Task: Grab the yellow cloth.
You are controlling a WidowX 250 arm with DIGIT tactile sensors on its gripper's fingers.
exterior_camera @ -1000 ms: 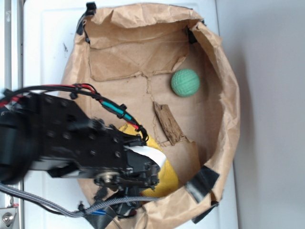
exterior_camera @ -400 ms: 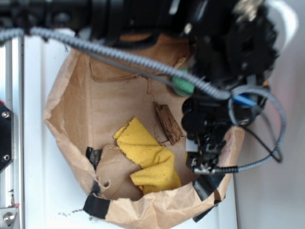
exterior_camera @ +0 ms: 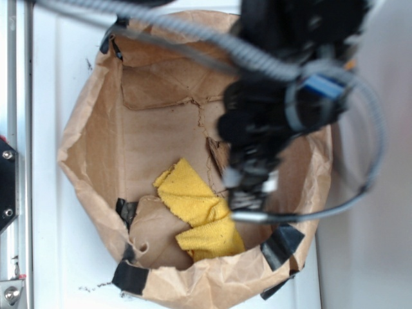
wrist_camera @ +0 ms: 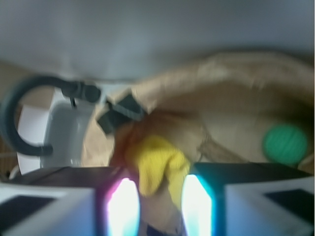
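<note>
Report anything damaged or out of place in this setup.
The brown paper liner is torn along its floor with a loose flap, its rim crumpled and taped. The yellow cloth lies bunched, not flat. The gripper view is blurred.

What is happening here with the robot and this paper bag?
A WidowX arm reaches into a crumpled brown paper bag for the yellow cloth, which lies rumpled on the bag's floor. In the blurred wrist view the cloth lies beyond the open gripper jaws and is not grasped. A green ball lies nearby.
</note>
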